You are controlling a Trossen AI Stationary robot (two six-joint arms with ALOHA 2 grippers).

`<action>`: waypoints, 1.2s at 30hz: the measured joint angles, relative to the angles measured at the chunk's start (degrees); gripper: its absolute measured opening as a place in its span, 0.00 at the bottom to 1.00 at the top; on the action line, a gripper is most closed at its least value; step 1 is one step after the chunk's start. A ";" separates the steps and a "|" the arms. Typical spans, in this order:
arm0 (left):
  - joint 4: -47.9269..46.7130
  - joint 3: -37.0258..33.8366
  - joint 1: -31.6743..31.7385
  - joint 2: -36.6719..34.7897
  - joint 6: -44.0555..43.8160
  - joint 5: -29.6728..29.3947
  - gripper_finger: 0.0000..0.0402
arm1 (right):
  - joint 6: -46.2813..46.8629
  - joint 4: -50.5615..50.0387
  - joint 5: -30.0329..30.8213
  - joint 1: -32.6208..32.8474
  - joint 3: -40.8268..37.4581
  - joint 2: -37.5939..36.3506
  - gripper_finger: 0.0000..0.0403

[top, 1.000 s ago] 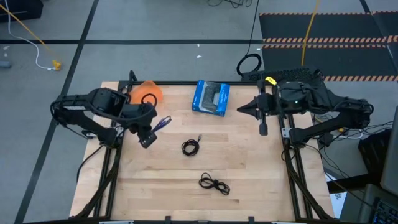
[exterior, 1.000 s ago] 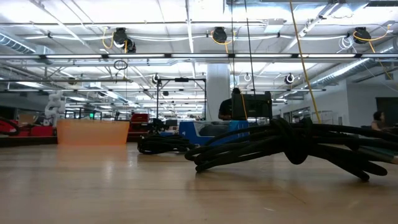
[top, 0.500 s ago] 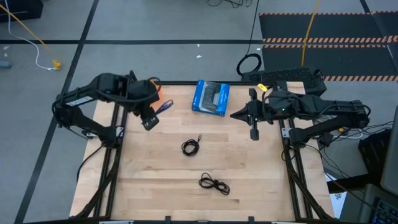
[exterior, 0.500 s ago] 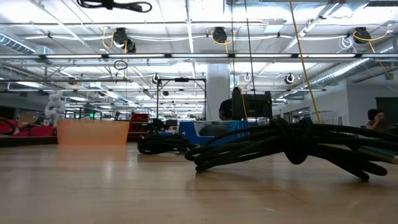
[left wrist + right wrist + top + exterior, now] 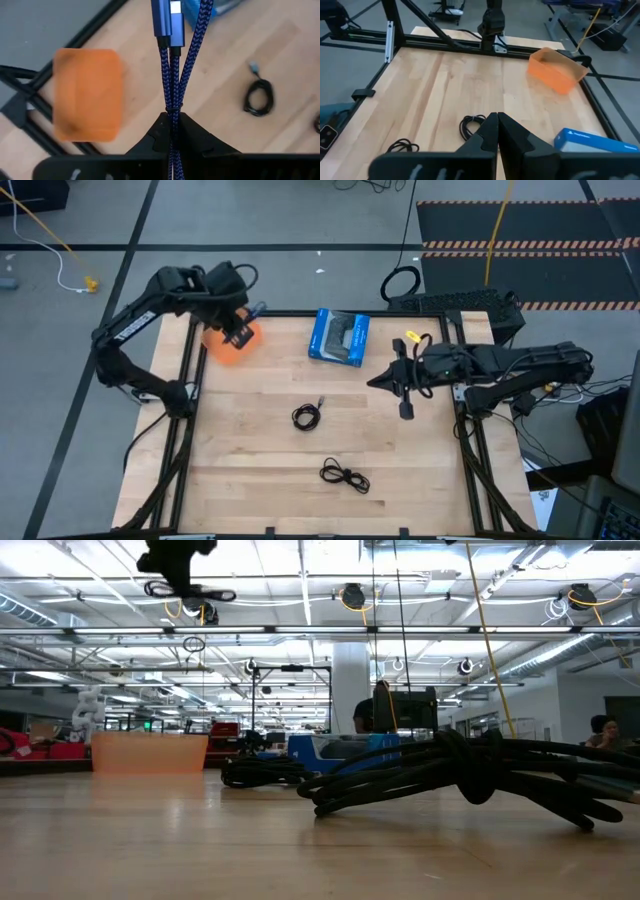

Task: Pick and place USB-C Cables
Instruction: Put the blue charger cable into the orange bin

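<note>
The left gripper (image 5: 240,333), clamped on the blue-purple cable (image 5: 172,75), has swung up over the orange bin (image 5: 228,345), so a drop looks close; the right gripper (image 5: 497,131) waits, fingers together.

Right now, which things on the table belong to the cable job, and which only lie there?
Job:
- blue-purple cable, held in left claw over orange bin
- black cable, mid-table
- black cable, near front edge

Lying about:
- blue box
</note>
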 joint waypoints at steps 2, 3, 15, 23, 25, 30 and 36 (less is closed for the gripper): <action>0.13 -0.05 2.06 0.35 1.67 0.00 0.04 | 0.00 1.39 0.00 0.21 -1.28 -0.21 0.00; -0.03 -0.04 3.00 0.37 2.32 0.00 0.04 | 0.02 1.72 0.00 0.38 -1.74 -0.30 0.00; 0.03 -0.01 10.91 0.71 8.05 -0.02 0.04 | 1.40 1.82 0.00 0.43 -2.01 -0.41 0.00; 0.02 -0.02 14.47 0.65 10.89 -0.36 0.04 | 1.95 1.75 0.00 1.64 -2.01 -0.41 0.00; 0.03 -0.01 15.42 0.65 11.59 -0.88 0.04 | 1.95 1.74 0.00 2.34 -2.01 -0.41 0.00; 0.00 -0.01 17.48 0.65 11.93 -0.98 0.04 | 1.84 1.75 0.00 3.88 -2.01 -0.41 0.00; 0.00 -0.02 18.50 0.65 12.86 -0.98 0.04 | 1.43 1.74 0.04 4.52 -2.01 -0.39 0.00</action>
